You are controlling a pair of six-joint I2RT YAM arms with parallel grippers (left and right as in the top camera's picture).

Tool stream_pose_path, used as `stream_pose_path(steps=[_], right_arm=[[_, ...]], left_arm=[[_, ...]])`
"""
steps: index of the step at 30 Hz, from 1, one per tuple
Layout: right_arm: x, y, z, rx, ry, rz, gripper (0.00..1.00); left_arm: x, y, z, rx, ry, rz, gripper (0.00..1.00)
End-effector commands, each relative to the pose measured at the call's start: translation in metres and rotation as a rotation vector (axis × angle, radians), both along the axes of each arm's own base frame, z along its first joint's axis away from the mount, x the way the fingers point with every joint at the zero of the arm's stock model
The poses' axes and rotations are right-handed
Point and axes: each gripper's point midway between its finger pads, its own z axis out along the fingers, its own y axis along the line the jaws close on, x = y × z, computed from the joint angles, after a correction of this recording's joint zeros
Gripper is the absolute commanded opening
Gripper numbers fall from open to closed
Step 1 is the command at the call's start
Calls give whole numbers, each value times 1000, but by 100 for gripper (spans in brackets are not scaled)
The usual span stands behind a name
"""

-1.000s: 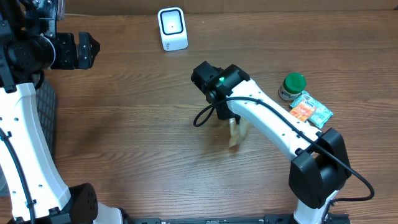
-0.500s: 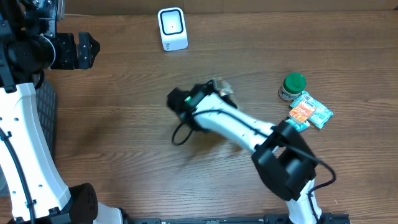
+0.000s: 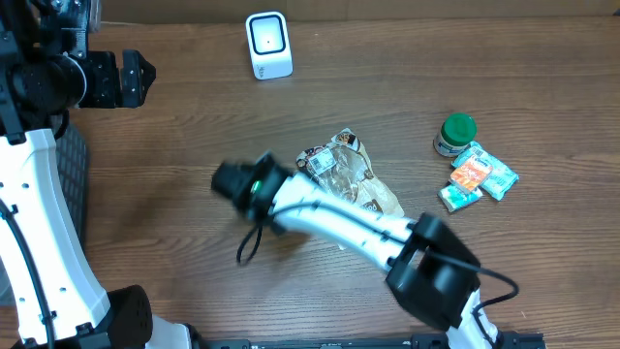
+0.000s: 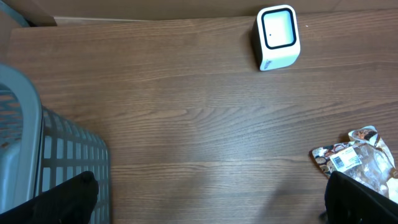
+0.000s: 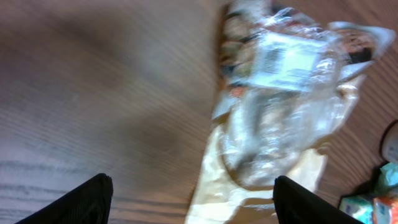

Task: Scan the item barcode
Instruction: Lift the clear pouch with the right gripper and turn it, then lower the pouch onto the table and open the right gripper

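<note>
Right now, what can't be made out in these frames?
Barcode label: right wrist view, motion blur; bars unreadable.
Snack bag: overhead, its lower part hidden under the right arm.
Grey basket: left wrist view, cut off by the frame edge; contents unseen.
Packets: overhead, print too small.

In the right wrist view the clear crinkled plastic snack bag (image 5: 280, 112) is smeared by blur. The bars on its white printed label (image 5: 280, 59) cannot be read, and its contents are too soft to name. The right end effector (image 5: 189, 202) shows only two dark finger stubs cut by the bottom edge; overhead, its head is a dark smear with the fingers hidden. The small teal and orange packets (image 5: 373, 202) are clipped at the corner. In the left wrist view the bag runs off the right edge, partly behind a finger of the left end effector (image 4: 211, 202). The grey slatted plastic basket (image 4: 56, 155) is cut by the left and bottom edges.
</note>
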Motion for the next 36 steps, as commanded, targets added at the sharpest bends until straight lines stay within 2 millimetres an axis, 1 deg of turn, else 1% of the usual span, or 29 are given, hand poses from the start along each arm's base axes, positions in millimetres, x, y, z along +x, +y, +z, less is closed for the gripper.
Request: stream_pose_path(steps=[1, 3, 6, 9, 13, 15, 18, 21, 25, 29, 32, 36], right_arm=[[43, -20, 33, 142, 45, -99, 80], [58, -36, 35, 188, 105, -100, 76], [75, -66, 30, 273, 217, -111, 71], [88, -96, 28, 405, 325, -124, 72], [100, -123, 35, 640, 417, -75, 76], [104, -139, 35, 740, 437, -43, 76], [101, -155, 29, 842, 461, -9, 76], [94, -169, 12, 859, 484, -28, 76], [83, -172, -16, 858, 505, -38, 76], [74, -167, -42, 870, 509, -27, 80], [68, -156, -54, 931, 503, -5, 80], [57, -136, -62, 1018, 516, 15, 80]], left_arm=[[0, -1, 2, 2, -7, -14, 100], [0, -1, 2, 2, -7, -14, 100], [0, -1, 2, 2, -8, -14, 100], [0, -1, 2, 2, -7, -14, 99], [0, -1, 2, 2, -7, -14, 100], [0, -1, 2, 2, -8, -14, 99], [0, -1, 2, 2, -8, -14, 100], [0, -1, 2, 2, -7, -14, 99], [0, -1, 2, 2, -8, -14, 100], [0, -1, 2, 2, -8, -14, 100], [0, -1, 2, 2, -8, -14, 99], [0, -1, 2, 2, -7, -14, 99]])
